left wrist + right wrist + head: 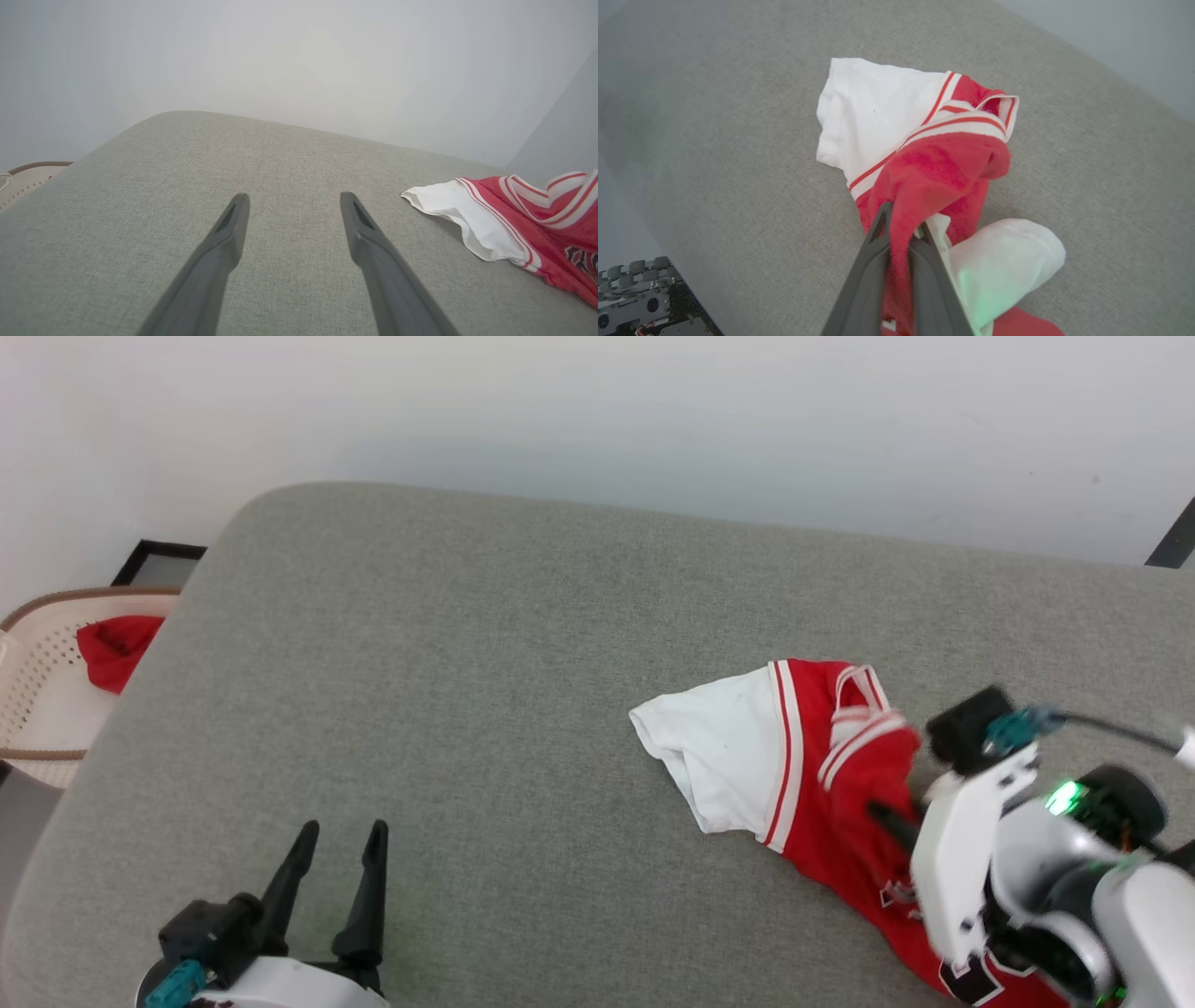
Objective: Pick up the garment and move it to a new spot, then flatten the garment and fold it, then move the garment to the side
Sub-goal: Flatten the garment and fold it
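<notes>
The garment (822, 775) is a crumpled red jersey with a white sleeve spread to its left, lying at the right of the grey cushioned surface (467, 663). My right gripper (887, 821) comes in from the lower right and is shut on a fold of the garment's red cloth (934, 172); in the right wrist view the red fabric runs between the two dark fingers (871, 261). A second white sleeve (1008, 256) bunches to the right of those fingers. My left gripper (336, 840) stands open at the lower left, apart from the garment (523, 224), nothing between its fingers (229, 233).
A cream perforated basket (37, 691) with a red cloth (117, 649) in it stands off the surface's left edge. A pale wall (653, 420) runs behind the far edge. Bare grey surface spreads between the two grippers.
</notes>
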Available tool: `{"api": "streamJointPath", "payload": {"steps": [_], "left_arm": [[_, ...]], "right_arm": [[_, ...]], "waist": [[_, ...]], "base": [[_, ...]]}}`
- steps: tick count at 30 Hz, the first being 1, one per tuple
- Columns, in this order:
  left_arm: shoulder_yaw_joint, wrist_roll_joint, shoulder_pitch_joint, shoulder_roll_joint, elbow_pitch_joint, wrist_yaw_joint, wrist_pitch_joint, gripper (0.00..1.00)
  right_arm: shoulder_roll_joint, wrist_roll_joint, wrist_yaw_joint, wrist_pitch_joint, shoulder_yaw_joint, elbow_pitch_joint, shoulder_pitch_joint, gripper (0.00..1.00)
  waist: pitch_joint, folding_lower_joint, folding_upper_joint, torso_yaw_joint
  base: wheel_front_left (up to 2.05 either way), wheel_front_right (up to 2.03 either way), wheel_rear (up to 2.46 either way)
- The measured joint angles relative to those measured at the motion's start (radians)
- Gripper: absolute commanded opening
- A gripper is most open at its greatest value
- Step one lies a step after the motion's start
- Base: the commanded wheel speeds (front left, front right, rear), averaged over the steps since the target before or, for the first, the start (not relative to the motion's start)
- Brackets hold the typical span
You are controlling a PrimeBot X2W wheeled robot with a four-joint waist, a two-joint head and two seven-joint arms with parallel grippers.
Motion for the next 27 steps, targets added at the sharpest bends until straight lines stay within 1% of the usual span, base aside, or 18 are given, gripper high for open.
{"api": "streamJointPath", "payload": {"steps": [2,3,4,5,6,7,11,16,21,27], "left_arm": [[0.005,-0.002,0.004,-0.004,-0.001,0.002,0.0,1.0],[0.007,-0.002,0.006,-0.005,-0.001,0.002,0.0,1.0],[0.008,-0.002,0.009,-0.006,-0.001,0.002,0.0,1.0],[0.009,-0.002,0.013,-0.007,-0.001,0.002,0.0,1.0],[0.011,-0.003,0.014,-0.01,-0.001,0.002,0.0,1.0],[0.012,-0.003,0.014,-0.011,-0.001,0.002,0.0,1.0],[0.022,-0.002,0.015,-0.013,0.0,0.003,0.0,1.0],[0.038,0.003,0.039,-0.01,-0.005,0.003,0.0,1.0],[0.058,0.007,0.07,-0.004,-0.016,0.004,0.0,1.0],[0.076,0.007,0.106,0.002,-0.026,0.007,0.0,1.0]], "right_arm": [[0.011,0.005,0.0,0.011,0.013,-0.012,0.029,0.0],[0.016,0.005,0.0,0.016,0.021,-0.014,0.043,0.04],[0.019,0.005,0.0,0.018,0.028,-0.016,0.056,0.18],[0.021,0.006,0.0,0.018,0.034,-0.016,0.066,0.38],[0.026,0.01,0.0,0.016,0.035,-0.015,0.074,0.8],[0.027,0.01,0.0,0.012,0.036,-0.015,0.078,1.0],[0.038,0.016,0.0,0.0,0.025,-0.021,0.079,1.0],[0.041,0.022,0.0,-0.016,-0.013,-0.056,0.078,1.0],[0.045,0.007,0.0,-0.051,-0.071,-0.083,0.081,1.0],[0.064,-0.03,0.0,-0.085,-0.165,-0.097,0.144,1.0]], "waist": [[-0.005,0.0,0.0,0.001],[-0.008,0.0,0.0,0.001],[-0.009,0.0,0.0,0.001],[-0.01,0.0,0.0,0.0],[-0.011,0.0,0.0,0.0],[-0.012,0.0,0.0,-0.001],[-0.017,0.0,0.0,-0.008],[-0.032,0.0001,0.0,-0.025],[-0.055,0.0,0.0,-0.044],[-0.082,0.0,0.0,-0.073]], "base": [[0.0,0.0,0.0],[0.0,0.0,0.0],[0.0,0.0,0.0],[0.0,0.0,0.0],[0.0,0.0,0.0],[0.0,0.0,0.0],[0.0,0.0,0.0],[0.0,0.0,0.0],[0.0,0.0,0.0],[0.0,0.0,0.0]]}}
